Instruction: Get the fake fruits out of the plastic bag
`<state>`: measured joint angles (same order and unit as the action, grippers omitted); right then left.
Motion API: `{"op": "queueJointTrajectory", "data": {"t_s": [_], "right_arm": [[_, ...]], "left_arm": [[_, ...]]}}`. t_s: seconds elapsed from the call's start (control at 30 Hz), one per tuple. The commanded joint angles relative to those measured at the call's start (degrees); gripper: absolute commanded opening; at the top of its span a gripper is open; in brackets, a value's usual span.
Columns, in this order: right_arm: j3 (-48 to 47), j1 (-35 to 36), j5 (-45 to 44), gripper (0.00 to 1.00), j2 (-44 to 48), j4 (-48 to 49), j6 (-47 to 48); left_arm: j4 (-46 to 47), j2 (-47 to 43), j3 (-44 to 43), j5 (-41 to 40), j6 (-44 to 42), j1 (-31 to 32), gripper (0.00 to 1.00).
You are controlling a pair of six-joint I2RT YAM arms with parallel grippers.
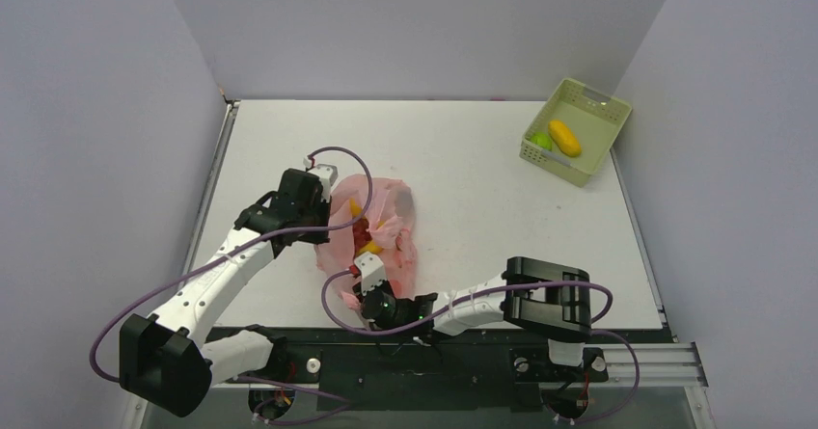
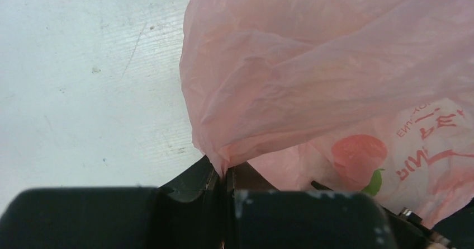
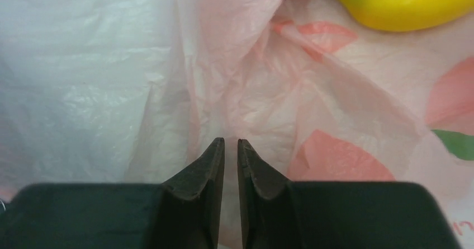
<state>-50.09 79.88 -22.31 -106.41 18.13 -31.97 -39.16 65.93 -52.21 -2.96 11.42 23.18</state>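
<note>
A pink plastic bag (image 1: 381, 207) is seen crumpled on the white table (image 1: 463, 159), left of its middle. The left gripper (image 1: 331, 207) is set against the bag's left edge and the right gripper (image 1: 365, 292) against its near end; the left jaws are shut and the right nearly shut. A yellow fruit (image 1: 371, 249) and a red fruit (image 1: 361, 228) are glimpsed among the folds. In the far right corner a pale green basket (image 1: 593, 96) is placed, with a yellow-orange oval fruit (image 1: 565, 138) and a green round fruit (image 1: 541, 141) held side by side inside.

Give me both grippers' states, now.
Left gripper: jaws shut on a fold of the bag.
Right gripper: jaws nearly shut, against the bag; whether they pinch it cannot be told.
</note>
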Motion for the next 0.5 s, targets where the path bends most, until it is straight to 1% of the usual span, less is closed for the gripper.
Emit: {"op": "queueJointTrajectory", "data": {"t_s": [0.0,0.03,0.17,0.27,0.37,0.47], "right_arm": [[2.2,-1.8,-5.7,0.13,6.9,4.3,0.9],[2.4,-2.5,-5.7,0.13,7.9,4.0,1.1],[4.3,-5.5,-4.2,0.25,14.5,3.6,-0.7],[4.3,-7.6,-2.4,0.33,15.8,4.0,-0.7],[1.6,-9.4,-1.3,0.34,14.3,2.9,0.2],[0.2,-11.7,0.1,0.34,12.4,3.8,0.4]], "left_arm": [[2.0,-1.3,1.4,1.3,-1.6,-0.3,0.00],[2.2,-1.7,1.7,1.6,-2.3,-0.3,0.00],[5.4,-4.8,3.4,2.8,-4.3,-0.4,0.00],[8.3,-6.8,4.5,5.5,-4.2,-0.5,0.00],[8.6,-7.6,4.5,6.1,-4.6,-0.6,0.00],[9.5,-8.6,4.8,7.3,-4.8,-0.6,0.00]]}}
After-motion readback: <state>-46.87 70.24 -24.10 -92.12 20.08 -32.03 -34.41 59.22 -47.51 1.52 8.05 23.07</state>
